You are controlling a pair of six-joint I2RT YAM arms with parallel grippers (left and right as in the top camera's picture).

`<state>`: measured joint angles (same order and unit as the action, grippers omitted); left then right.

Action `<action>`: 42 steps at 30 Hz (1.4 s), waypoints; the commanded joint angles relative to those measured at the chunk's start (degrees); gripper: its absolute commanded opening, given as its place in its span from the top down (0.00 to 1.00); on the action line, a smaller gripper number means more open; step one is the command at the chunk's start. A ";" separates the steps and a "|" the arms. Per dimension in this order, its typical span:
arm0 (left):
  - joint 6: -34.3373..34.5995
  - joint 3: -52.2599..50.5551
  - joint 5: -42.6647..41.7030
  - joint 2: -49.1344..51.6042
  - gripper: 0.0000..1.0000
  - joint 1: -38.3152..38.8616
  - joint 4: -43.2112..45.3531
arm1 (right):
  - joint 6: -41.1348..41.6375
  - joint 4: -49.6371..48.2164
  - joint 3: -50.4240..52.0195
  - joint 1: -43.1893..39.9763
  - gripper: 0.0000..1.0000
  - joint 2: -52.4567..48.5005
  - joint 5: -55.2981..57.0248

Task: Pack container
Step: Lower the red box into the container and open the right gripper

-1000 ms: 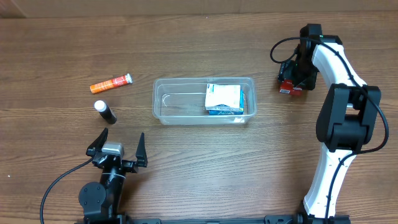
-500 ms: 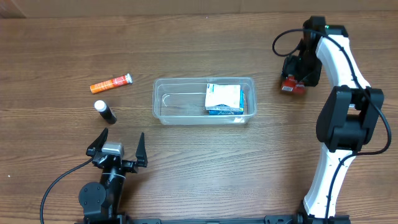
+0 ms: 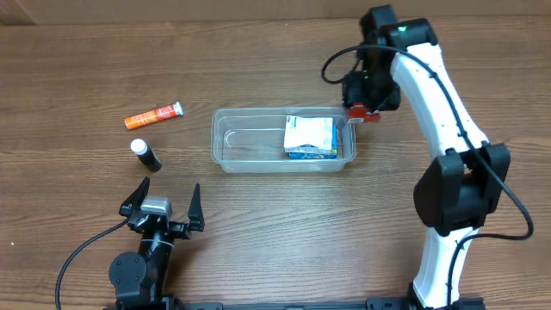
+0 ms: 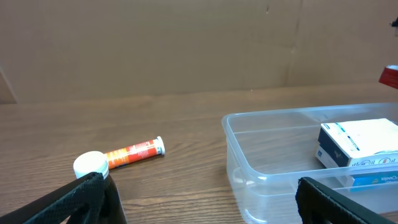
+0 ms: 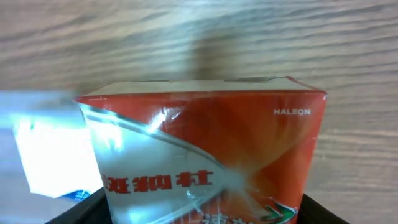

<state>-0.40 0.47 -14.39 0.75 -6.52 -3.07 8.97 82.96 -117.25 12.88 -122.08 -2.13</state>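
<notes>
**Overhead:** the right gripper [image 3: 360,110], clamped on a small red-orange cardboard box [image 3: 363,114], had swung from well right of the clear rectangular plastic container [image 3: 225,142] to its right rim. A white-and-blue carton [image 3: 310,136] lay inside. The left gripper [image 3: 162,205] sat spread and empty, apart from the container.

**Left wrist:** an orange tube [image 4: 134,152] lay left of the container.

**Right wrist:** the box filled the view; release into the container seemed next.

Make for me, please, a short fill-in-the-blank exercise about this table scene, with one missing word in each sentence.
1. The right gripper holds a ____ box.
2. The white and blue box lies ____ the container.
3. The small black bottle has a ____ cap.
4. The left gripper is ____ and holds nothing.
Missing words: red; inside; white; open.
</notes>
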 commanded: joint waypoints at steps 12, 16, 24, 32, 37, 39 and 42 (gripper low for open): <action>-0.48 -0.20 -0.24 -0.48 0.00 -0.35 0.07 | -10.08 7.89 -1.07 13.00 0.32 3.78 1.60; -0.48 -0.20 -0.24 -0.48 0.00 -0.35 0.07 | -21.20 6.38 -0.72 12.98 0.29 3.78 -2.86; -0.48 -0.20 -0.22 -0.48 0.00 -0.35 0.07 | -36.92 2.93 1.90 12.09 0.23 3.41 -4.42; -0.48 -0.20 -0.24 -0.48 0.00 -0.35 0.07 | -21.44 4.26 1.90 8.09 0.23 3.34 -3.76; -0.48 -0.20 -0.24 -0.48 0.00 -0.35 0.07 | -7.26 5.25 1.90 6.86 0.29 3.34 -5.95; -0.48 -0.20 -0.24 -0.48 0.00 -0.35 0.07 | -5.70 5.22 1.92 6.99 0.30 3.34 -8.24; -0.48 -0.20 -0.24 -0.48 0.00 -0.35 0.07 | -0.46 5.18 2.95 7.28 0.35 3.34 -8.72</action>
<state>-0.40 0.47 -14.37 0.75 -6.52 -3.07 1.61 88.27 -115.46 19.64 -120.68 -8.91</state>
